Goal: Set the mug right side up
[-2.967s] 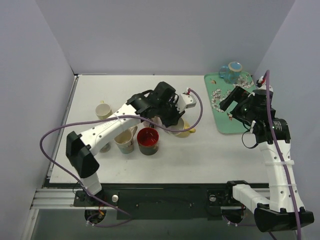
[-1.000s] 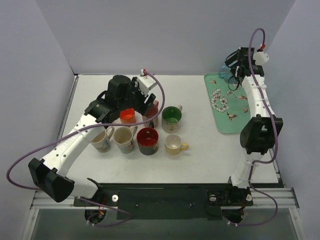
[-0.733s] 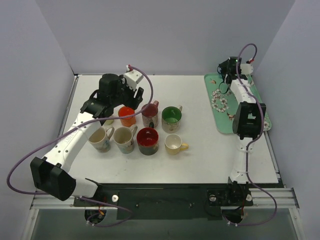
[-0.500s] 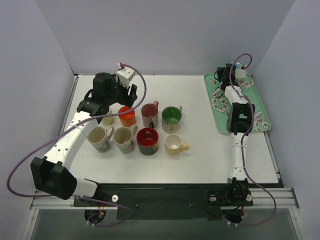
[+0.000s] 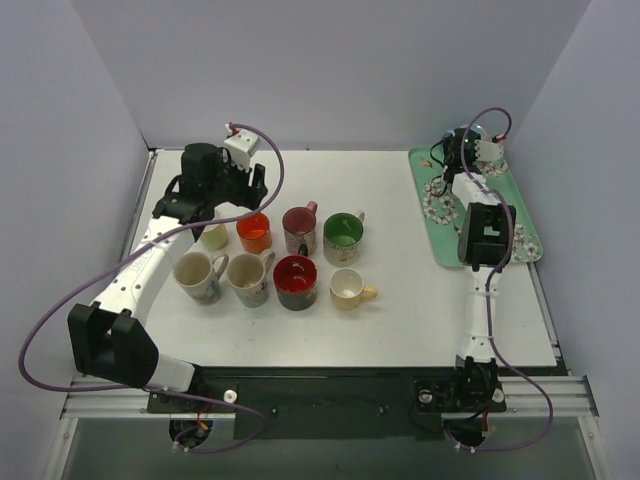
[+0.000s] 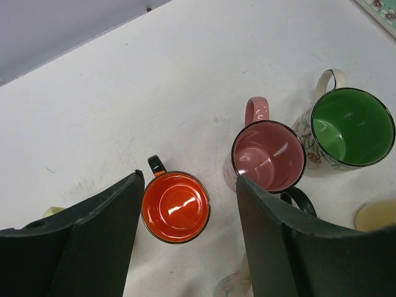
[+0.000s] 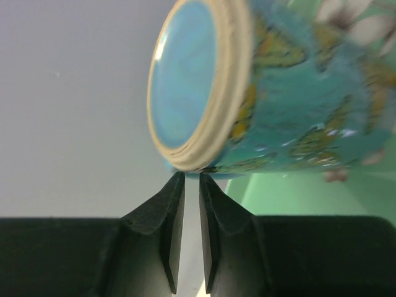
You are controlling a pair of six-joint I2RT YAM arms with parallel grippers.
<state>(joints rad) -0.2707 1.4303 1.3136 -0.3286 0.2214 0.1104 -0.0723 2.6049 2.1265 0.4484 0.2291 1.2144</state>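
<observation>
Nearly pressed together, the right fingers [image 7: 167, 223] sit just beside the base rim of the blue mug [image 7: 272, 111], upside down on the tray [image 5: 450, 245]. Left fingers [image 6: 99, 241] spread wide above an orange mug [image 6: 176, 207] on the bench [image 5: 400, 320].

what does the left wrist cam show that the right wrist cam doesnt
Only left wrist: the orange mug, pink mug and green mug, all upright on the table, seen past the open left end effector.
Only right wrist: the blue mug, its base showing, on the tray, with the right end effector nearly closed right at the base rim; contact is unclear.
Both: a stretch of the wall, and part of the green tray.
</observation>
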